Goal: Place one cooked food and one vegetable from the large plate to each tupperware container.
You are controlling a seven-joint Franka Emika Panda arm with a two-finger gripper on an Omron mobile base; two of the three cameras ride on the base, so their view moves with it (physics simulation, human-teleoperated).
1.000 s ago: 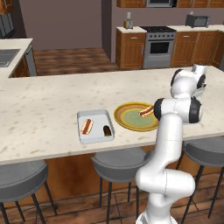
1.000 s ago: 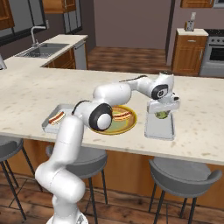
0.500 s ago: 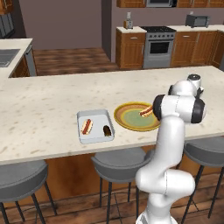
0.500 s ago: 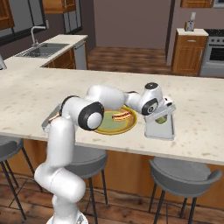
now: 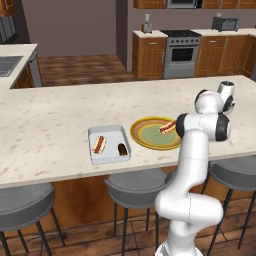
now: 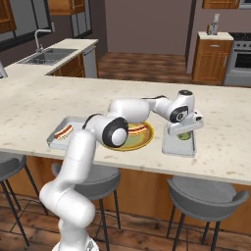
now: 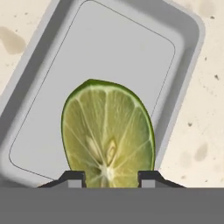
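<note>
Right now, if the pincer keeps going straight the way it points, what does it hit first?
Most likely the floor of the tupperware container right below it. The pincer holds a lime slice over that tray, so the slice would touch down first. How far above it sits is unclear.

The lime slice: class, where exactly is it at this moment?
In the hand view the lime slice sits between the gripper tips, over the container. In the right base view that container is right of the plate.
</note>
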